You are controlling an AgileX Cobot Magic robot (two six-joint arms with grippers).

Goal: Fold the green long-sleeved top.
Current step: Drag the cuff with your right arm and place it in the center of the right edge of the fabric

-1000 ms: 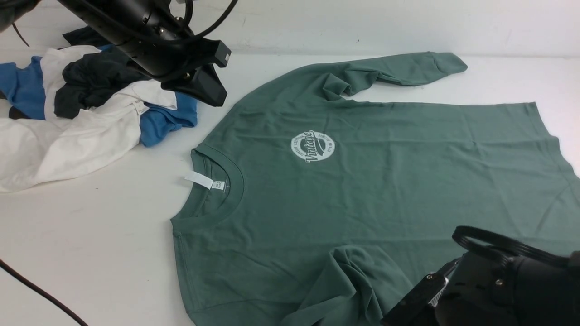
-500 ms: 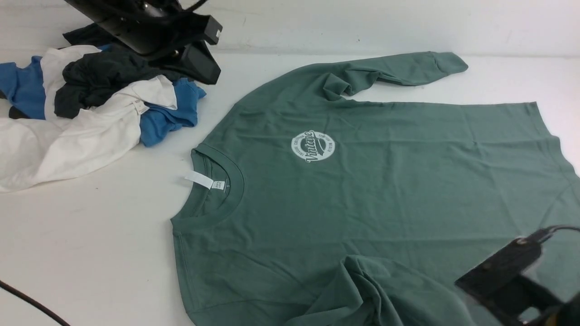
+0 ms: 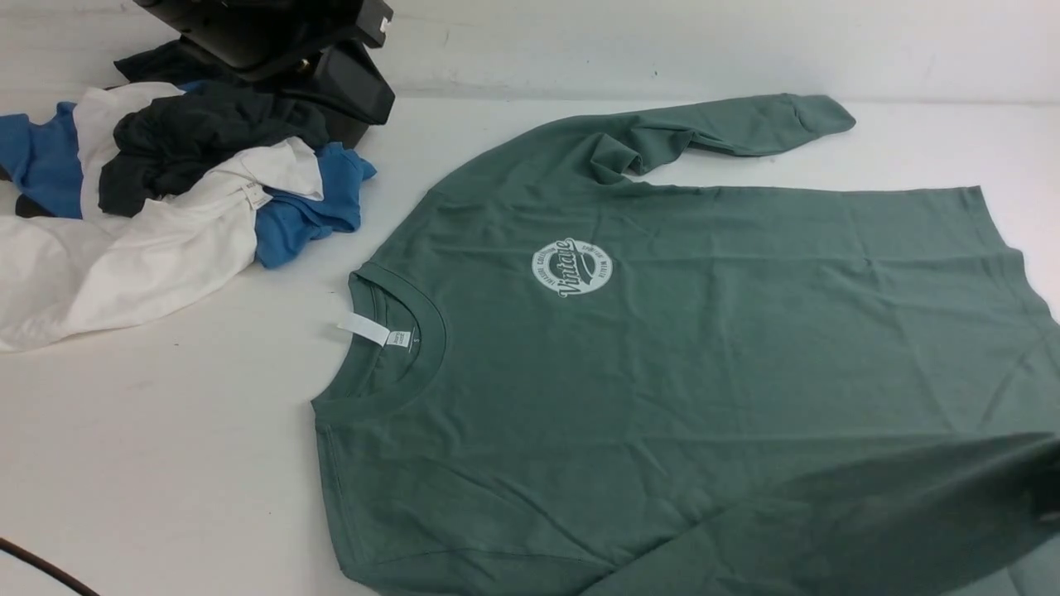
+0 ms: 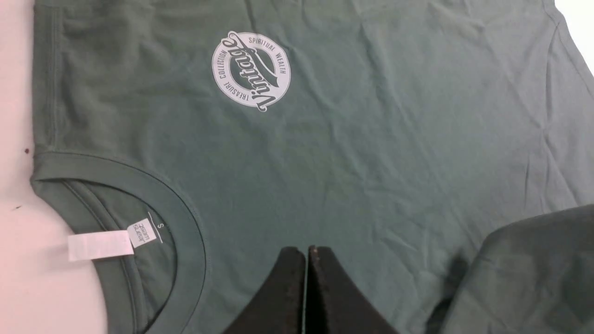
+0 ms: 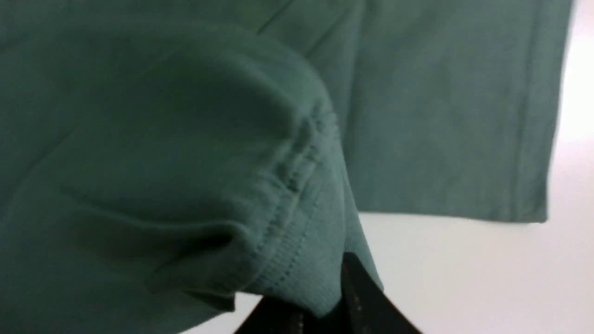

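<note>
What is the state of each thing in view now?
green long-sleeved top, spread flat, logo up, unfolded, near sleeve lifted
right tool, shut on that sleeve's cuff
left tool, shut, holding nothing
clothes pile, crumpled, beside the top

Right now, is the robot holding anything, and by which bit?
The right end effector grips the green long-sleeved top by its sleeve's ribbed cuff. The left end effector is shut on nothing.
</note>
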